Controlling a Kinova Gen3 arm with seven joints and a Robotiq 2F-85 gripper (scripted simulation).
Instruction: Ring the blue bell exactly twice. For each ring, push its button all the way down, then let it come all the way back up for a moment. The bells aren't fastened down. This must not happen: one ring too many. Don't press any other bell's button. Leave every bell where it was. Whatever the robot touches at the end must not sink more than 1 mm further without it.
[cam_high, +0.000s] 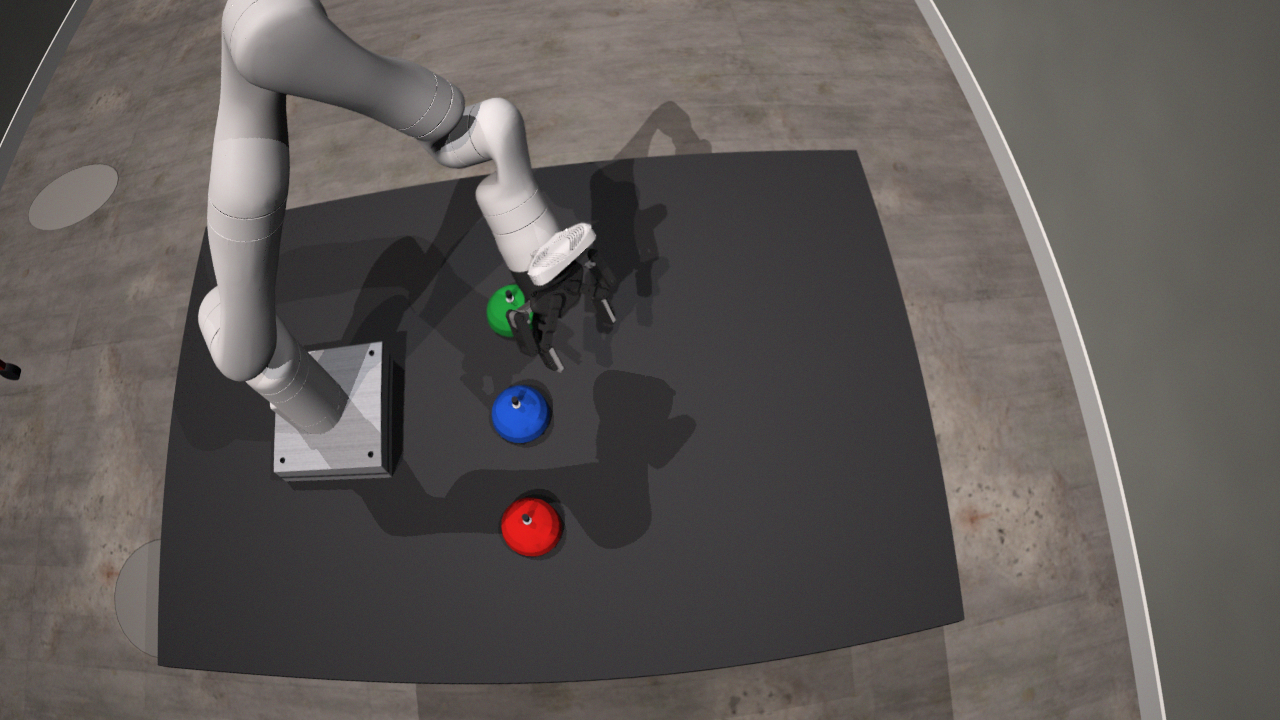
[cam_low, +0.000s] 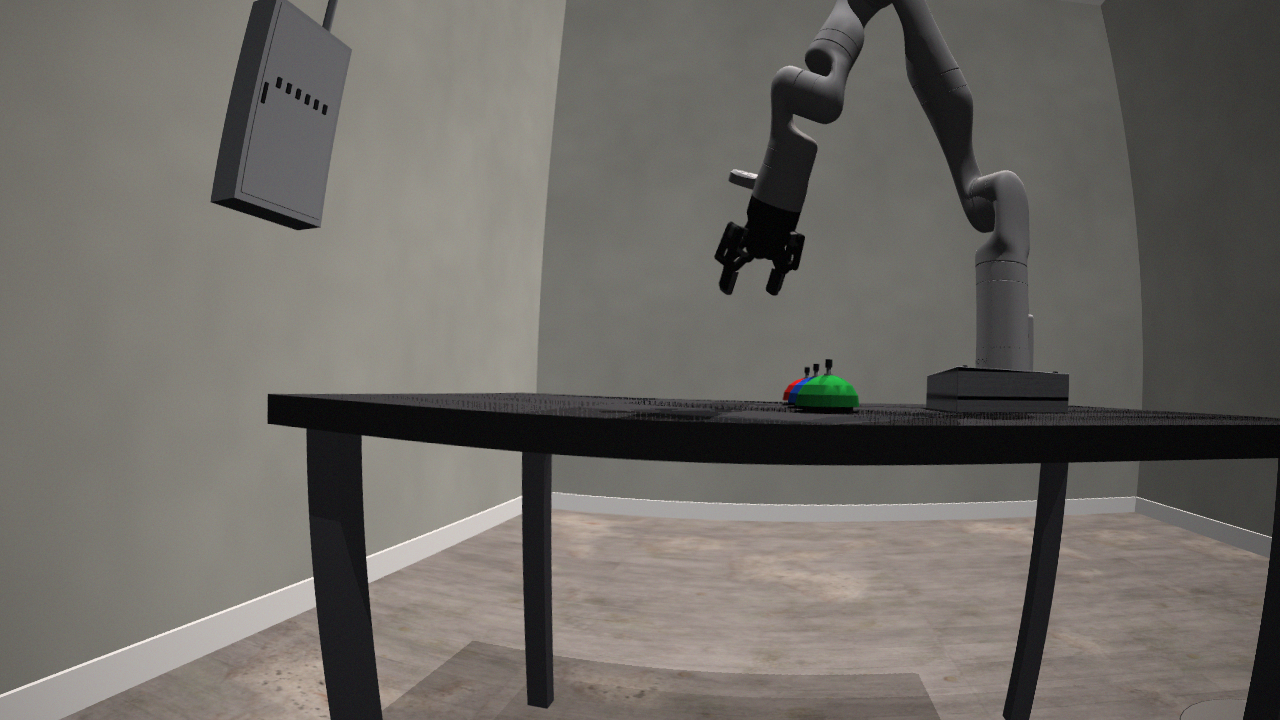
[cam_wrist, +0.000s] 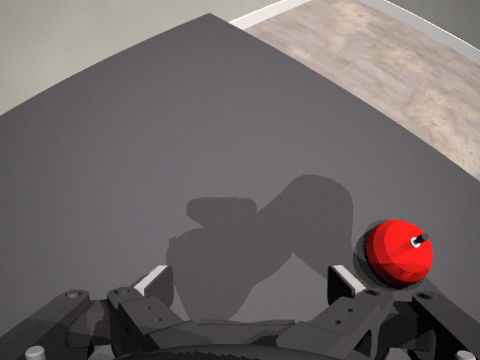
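Observation:
The blue bell (cam_high: 520, 414) sits on the black table in the middle of a row of three, its button up. The green bell (cam_high: 506, 310) is behind it and the red bell (cam_high: 530, 526) in front. My gripper (cam_high: 580, 335) is open and empty, high above the table, pointing down over the area between the green and blue bells and a little to their right. In the side view the gripper (cam_low: 750, 283) hangs well above the bells, with the green bell (cam_low: 825, 392) hiding most of the blue and red ones. The wrist view shows only the red bell (cam_wrist: 399, 252) beside my right finger.
The arm's grey base block (cam_high: 332, 410) stands to the left of the blue bell. A grey box (cam_low: 280, 114) hangs on the wall beyond the table.

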